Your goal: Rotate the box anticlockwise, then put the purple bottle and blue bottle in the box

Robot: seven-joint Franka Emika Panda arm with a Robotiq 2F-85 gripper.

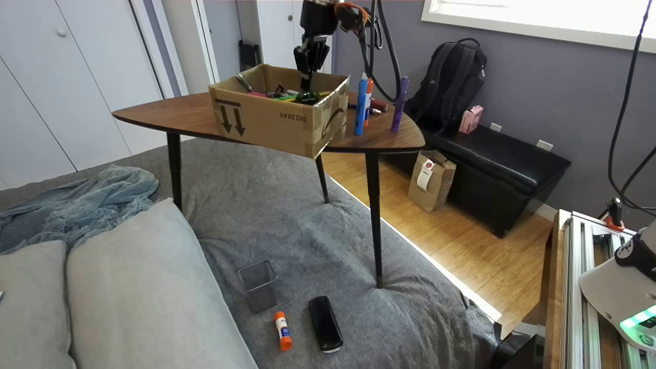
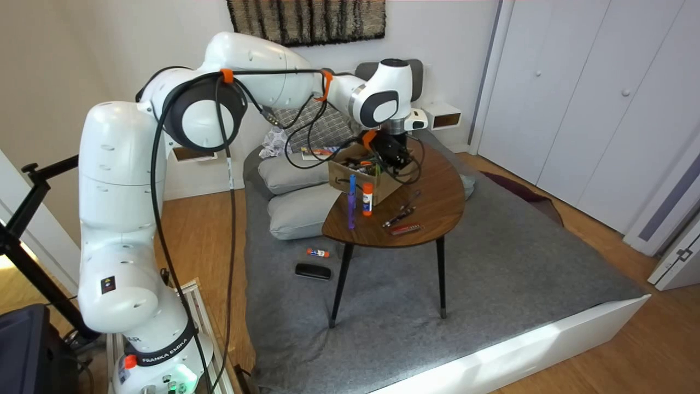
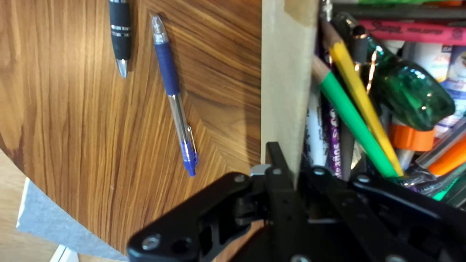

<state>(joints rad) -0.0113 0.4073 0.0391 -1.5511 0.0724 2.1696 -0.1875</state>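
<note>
In an exterior view, nearest: orange glue stick [image 1: 283, 330], black case [image 1: 325, 324] on bed [image 1: 266, 200]. Next, on table [image 1: 169, 113]: box [image 1: 271, 123], then blue bottle [image 1: 361, 106], purple bottle [image 1: 400, 105], upright beside it. Farther: box's far wall, pinched between jaws of gripper [image 3: 294, 160].

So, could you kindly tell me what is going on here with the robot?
The robot's gripper is clamped on one side wall of the box, near the rim, probably to rotate it anticlockwise. A green pencil lies inside among other items. The blue bottle and the purple bottle stand upright on the table, outside the box, so neither has been put in yet.
</note>
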